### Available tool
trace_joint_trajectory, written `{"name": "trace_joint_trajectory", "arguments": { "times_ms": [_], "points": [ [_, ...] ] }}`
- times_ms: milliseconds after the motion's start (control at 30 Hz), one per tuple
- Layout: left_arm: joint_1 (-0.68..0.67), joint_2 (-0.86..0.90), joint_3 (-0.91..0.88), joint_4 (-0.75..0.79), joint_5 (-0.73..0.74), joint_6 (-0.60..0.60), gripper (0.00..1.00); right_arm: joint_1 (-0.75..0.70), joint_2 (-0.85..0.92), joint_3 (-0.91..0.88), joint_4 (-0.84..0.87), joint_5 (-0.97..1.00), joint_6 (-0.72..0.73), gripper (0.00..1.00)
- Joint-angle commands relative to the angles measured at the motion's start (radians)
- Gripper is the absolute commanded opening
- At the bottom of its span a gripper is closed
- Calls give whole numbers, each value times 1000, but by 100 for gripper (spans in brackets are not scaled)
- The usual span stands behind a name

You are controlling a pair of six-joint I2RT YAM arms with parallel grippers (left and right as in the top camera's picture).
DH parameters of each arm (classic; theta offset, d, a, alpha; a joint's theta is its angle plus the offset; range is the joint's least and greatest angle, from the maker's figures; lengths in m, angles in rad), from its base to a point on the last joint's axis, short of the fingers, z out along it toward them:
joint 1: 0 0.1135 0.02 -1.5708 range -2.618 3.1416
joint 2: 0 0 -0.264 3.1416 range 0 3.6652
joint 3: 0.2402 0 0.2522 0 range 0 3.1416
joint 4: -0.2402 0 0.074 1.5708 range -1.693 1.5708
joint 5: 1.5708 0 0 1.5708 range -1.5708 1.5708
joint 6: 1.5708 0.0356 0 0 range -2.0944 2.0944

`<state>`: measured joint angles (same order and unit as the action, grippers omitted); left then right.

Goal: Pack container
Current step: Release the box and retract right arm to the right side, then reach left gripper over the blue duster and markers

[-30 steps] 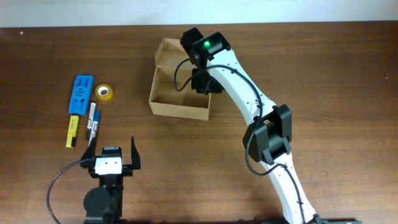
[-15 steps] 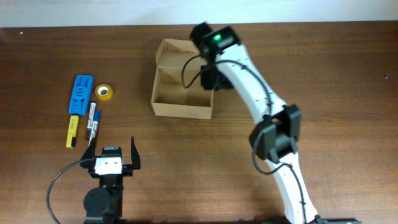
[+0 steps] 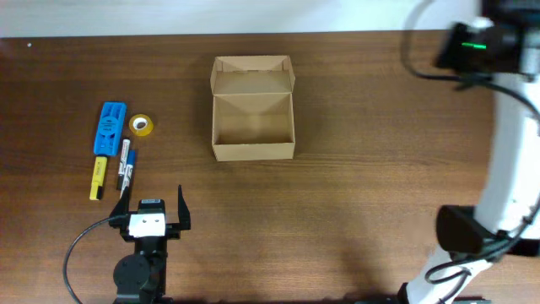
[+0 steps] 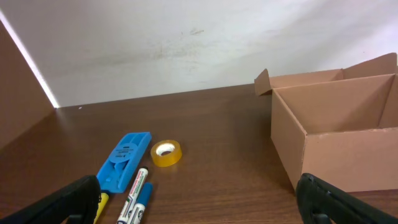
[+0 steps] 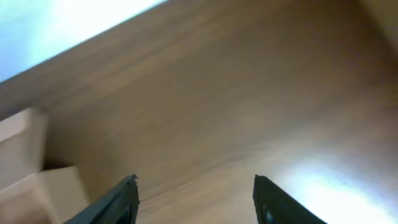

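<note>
Right gripper (image 5: pixel 194 186) is clear of the container (image 3: pixel 253 152) now — jaws spread, out over the table's (image 3: pixel 363 186) far right, where half a second ago it sat at the box's right wall. Container has squared up mid-table, flap open at the far side. Left gripper (image 3: pixel 153 205) sits at the near edge, jaws apart — markers (image 3: pixel 125 162), tape roll (image 3: pixel 141 125), blue plastic piece (image 3: pixel 109 127) just beyond it.

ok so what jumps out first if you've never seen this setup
The open brown cardboard box sits in the middle, toward the far side, flap lid up and nothing inside. Left of it lies a small cluster: a blue plastic piece, a yellow tape roll and some markers. The white right arm towers at the far right edge, well away from the box.
</note>
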<state>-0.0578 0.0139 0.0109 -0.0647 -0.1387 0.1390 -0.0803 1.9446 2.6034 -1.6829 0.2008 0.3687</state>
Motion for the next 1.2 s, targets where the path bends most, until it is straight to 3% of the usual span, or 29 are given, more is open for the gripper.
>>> {"name": "trace_joint_trajectory", "arguments": {
  "times_ms": [0, 100, 267, 300, 333, 367, 533, 633, 733, 900, 1167],
  "points": [
    [2, -8, -2, -4, 3, 15, 100, -111, 14, -11, -16, -45, -76, 60],
    [2, -8, -2, 0, 3, 15, 100, -188, 22, -31, -16, -119, -78, 62],
    [2, -8, -2, 4, 2, 16, 100, -224, 54, -128, -4, -119, -97, 76],
    [2, -8, -2, 4, 3, 15, 100, -224, 58, -157, 7, -119, -101, 80],
    [2, -8, -1, 3, 3, 14, 100, -221, 61, -193, 21, -118, -103, 95],
    [2, -8, 0, 3, 8, 7, 100, -219, 62, -243, 45, -119, -103, 99],
    [2, -8, 53, -39, 37, 5, 100, -215, 62, -489, 175, -109, -104, 99],
    [2, -6, 164, -212, 15, 3, 100, -217, 62, -612, 253, -86, -103, 99],
    [2, 19, 315, -443, -51, -116, 100, -217, 62, -686, 287, -76, -103, 99],
    [2, 134, 528, -669, -62, -223, 100, -216, 62, -714, 293, -77, -103, 99],
    [2, 450, 790, -726, -119, -235, 100, -216, 62, -714, 293, -77, -103, 99]
  ]
}}
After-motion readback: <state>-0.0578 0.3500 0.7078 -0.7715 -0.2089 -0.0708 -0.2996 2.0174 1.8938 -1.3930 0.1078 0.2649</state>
